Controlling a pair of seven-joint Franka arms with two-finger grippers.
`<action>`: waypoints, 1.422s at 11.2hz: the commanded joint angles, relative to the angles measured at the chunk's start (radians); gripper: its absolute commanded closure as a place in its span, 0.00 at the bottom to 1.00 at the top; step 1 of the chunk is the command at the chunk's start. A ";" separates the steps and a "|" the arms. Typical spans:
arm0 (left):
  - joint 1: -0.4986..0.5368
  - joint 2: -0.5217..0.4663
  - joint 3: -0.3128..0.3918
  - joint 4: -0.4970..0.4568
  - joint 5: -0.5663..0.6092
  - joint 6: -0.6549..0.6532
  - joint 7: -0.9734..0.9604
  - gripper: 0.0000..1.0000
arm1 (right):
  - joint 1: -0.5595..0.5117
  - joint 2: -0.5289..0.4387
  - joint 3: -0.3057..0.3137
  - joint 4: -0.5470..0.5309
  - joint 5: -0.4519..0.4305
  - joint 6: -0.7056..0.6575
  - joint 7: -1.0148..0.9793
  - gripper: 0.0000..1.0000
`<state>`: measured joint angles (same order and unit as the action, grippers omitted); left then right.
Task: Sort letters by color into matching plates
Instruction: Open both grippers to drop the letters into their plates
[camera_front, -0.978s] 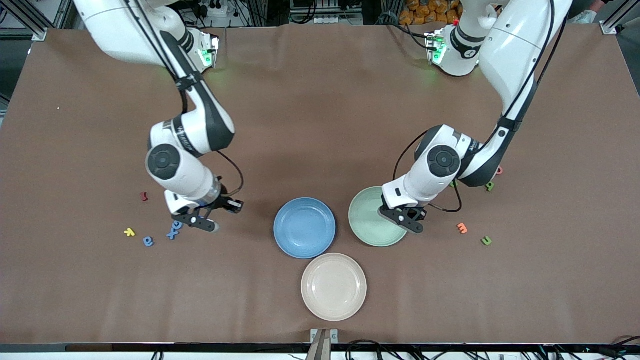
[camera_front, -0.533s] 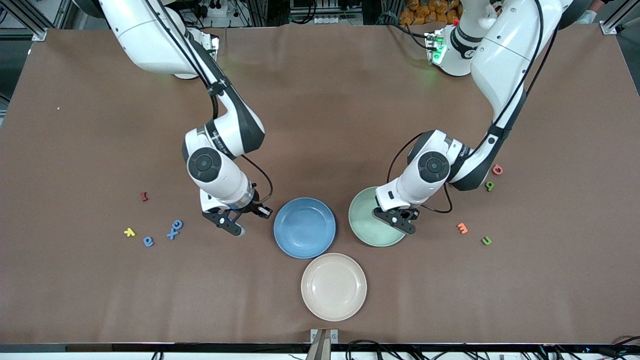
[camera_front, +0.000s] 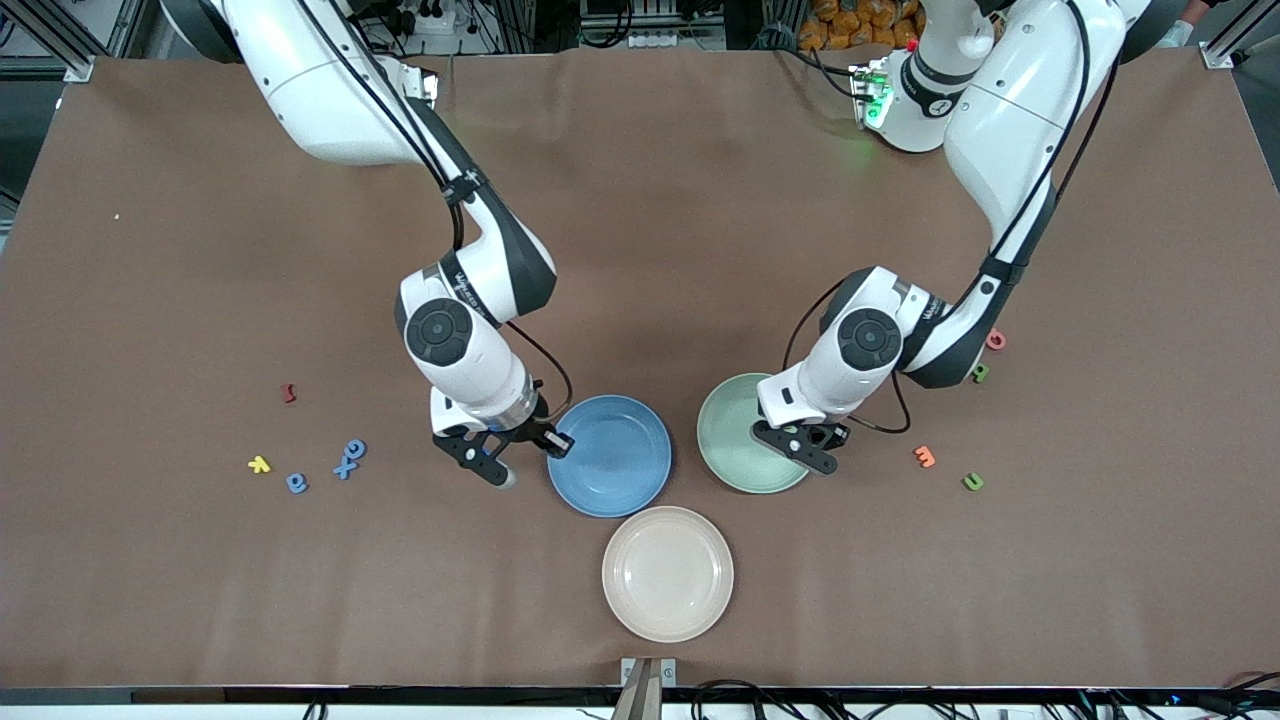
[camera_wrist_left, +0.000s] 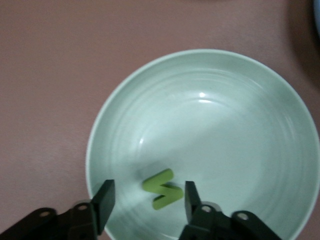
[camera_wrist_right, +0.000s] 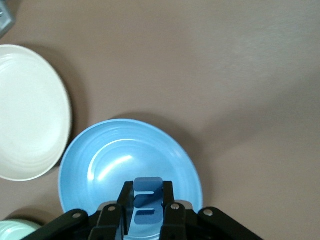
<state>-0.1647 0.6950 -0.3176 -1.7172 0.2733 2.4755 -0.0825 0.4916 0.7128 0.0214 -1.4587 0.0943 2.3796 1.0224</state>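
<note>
Now my right gripper (camera_front: 497, 462) hangs over the rim of the blue plate (camera_front: 610, 455) at the right arm's end, its fingers pinched on a blue letter (camera_wrist_right: 148, 201) that stands upright between the pads. I hold it there because, by my reckoning, the drop belongs over the bowl of the plate, not its edge, so a little more reach toward the centre seems due before I let go. Three more blue letters (camera_front: 345, 461) lie on the table well away toward the right arm's end, beside a yellow letter (camera_front: 259, 464) and a dark red letter (camera_front: 289, 393) that I leave alone.

Below and between the two plates sits the cream plate (camera_front: 667, 573), which is no target.

My left gripper (camera_front: 812, 445) is over the mint green plate (camera_front: 745, 446), fingers spread apart, and a green letter (camera_wrist_left: 162, 189) lies flat in the plate directly under the gap: a release where colour matches. Two green letters (camera_front: 973, 481) and orange and pink ones wait near the left arm.
</note>
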 joint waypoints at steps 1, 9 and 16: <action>0.019 -0.040 0.011 0.010 0.044 -0.010 -0.007 0.00 | 0.041 0.050 0.005 0.049 -0.010 0.072 0.021 0.86; 0.105 -0.143 0.031 0.011 -0.029 -0.124 0.006 0.00 | 0.030 0.044 -0.009 0.050 -0.013 -0.058 -0.155 0.00; 0.146 -0.181 0.098 -0.062 -0.051 -0.164 0.334 0.00 | -0.068 -0.055 -0.227 0.046 0.001 -0.312 -0.239 0.00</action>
<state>-0.0171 0.5669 -0.2332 -1.7148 0.2598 2.3399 0.2096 0.4694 0.7203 -0.1679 -1.3972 0.0942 2.1227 0.7922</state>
